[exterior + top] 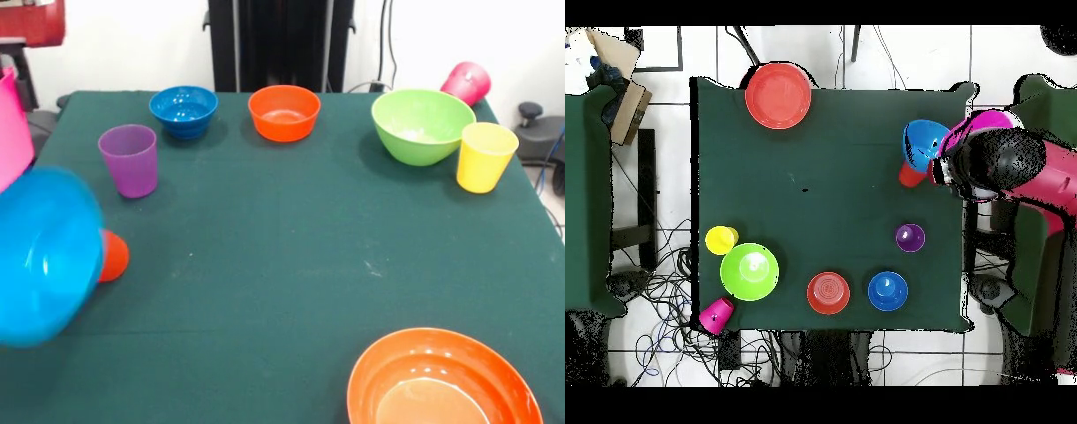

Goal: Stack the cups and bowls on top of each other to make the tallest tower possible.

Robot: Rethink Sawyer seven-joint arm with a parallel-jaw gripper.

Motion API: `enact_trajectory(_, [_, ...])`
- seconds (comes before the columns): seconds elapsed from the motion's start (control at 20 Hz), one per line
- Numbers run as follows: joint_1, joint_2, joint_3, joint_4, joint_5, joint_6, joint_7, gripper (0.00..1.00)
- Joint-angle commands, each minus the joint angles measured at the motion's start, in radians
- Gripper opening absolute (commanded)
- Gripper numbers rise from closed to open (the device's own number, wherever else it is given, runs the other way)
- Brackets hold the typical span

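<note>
The claw is closed; the arm (pixel 1015 170) is reaching in over the desk's (pixel 282 256) edge, and its end is at the medium blue bowl (pixel 40 256), which is hanging tilted in the air with its mouth turned sideways. Judging by that tilt, it is being carried rather than resting.

Working outward from the front camera: at six o'clock the large orange bowl (pixel 444 380) is sitting upright, probably waiting as a wide base. At nine o'clock the lifted bowl is covering most of the orange cup (pixel 113 256), with a pink bowl (pixel 13 128) showing at the edge beyond. Further on, the purple cup (pixel 129 160) is standing at ten o'clock and the yellow cup (pixel 485 156) at two, just beside the lime green bowl (pixel 422 124). At twelve o'clock the small blue bowl (pixel 184 110) and small orange bowl (pixel 284 112) are sitting side by side; the magenta cup (pixel 466 83) is lying tipped at the far corner. Nothing is stacked yet.
</note>
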Motion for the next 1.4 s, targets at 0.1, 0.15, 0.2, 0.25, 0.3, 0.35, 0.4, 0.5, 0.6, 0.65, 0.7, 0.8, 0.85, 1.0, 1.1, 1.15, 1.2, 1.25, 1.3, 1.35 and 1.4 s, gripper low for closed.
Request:
enact_trajectory(0.1, [0.025, 0.1, 0.091, -0.119, -0.093, 0.065, -0.186, 0.0])
enact_trajectory(0.15, [0.033, 0.08, 0.089, -0.102, -0.087, 0.069, -0.179, 0.0])
enact_trajectory(0.2, [0.037, 0.082, 0.088, -0.112, -0.087, 0.077, -0.18, 0.0])
enact_trajectory(0.25, [0.045, 0.03, 0.083, -0.049, -0.076, 0.064, -0.163, 0.0])
enact_trajectory(0.3, [0.049, 0.027, 0.079, -0.045, -0.075, 0.063, -0.155, 0.0])
enact_trajectory(0.35, [0.047, 0.011, 0.073, -0.006, -0.075, 0.034, -0.141, 0.0])
enact_trajectory(0.4, [0.042, 0.019, 0.066, 0.027, -0.087, -0.019, -0.127, 0.0])
enact_trajectory(0.5, [0.028, 0.057, 0.051, 0.082, -0.115, -0.133, -0.089, 0.0])
enact_trajectory(0.6, [-0.003, 0.11, 0.048, 0.151, -0.161, -0.323, -0.055, 0.0])
enact_trajectory(0.65, [-0.013, 0.122, 0.046, 0.186, -0.18, -0.391, -0.04, 0.0])
enact_trajectory(0.7, [-0.011, 0.123, 0.044, 0.195, -0.189, -0.41, -0.033, 0.0])
enact_trajectory(0.8, [-0.004, 0.118, 0.036, 0.208, -0.198, -0.423, -0.021, 0.0])
enact_trajectory(0.85, [0.001, 0.11, 0.034, 0.209, -0.196, -0.412, -0.018, 0.0])
enact_trajectory(1.0, [0.011, 0.101, 0.033, 0.201, -0.185, -0.373, -0.022, 0.0])
enact_trajectory(1.1, [0.012, 0.096, 0.034, 0.198, -0.181, -0.357, -0.03, 0.0])
enact_trajectory(1.15, [0.012, 0.09, 0.033, 0.201, -0.181, -0.355, -0.031, 0.0])
enact_trajectory(1.2, [0.011, 0.086, 0.033, 0.203, -0.181, -0.353, -0.032, 0.0])
enact_trajectory(1.25, [0.009, 0.083, 0.033, 0.205, -0.182, -0.353, -0.031, 0.0])
enact_trajectory(1.3, [0.007, 0.08, 0.035, 0.213, -0.182, -0.357, -0.03, 0.0])
enact_trajectory(1.35, [0.006, 0.08, 0.035, 0.216, -0.182, -0.357, -0.028, 0.0])
enact_trajectory(1.4, [0.005, 0.08, 0.035, 0.219, -0.184, -0.36, -0.027, 0.0])
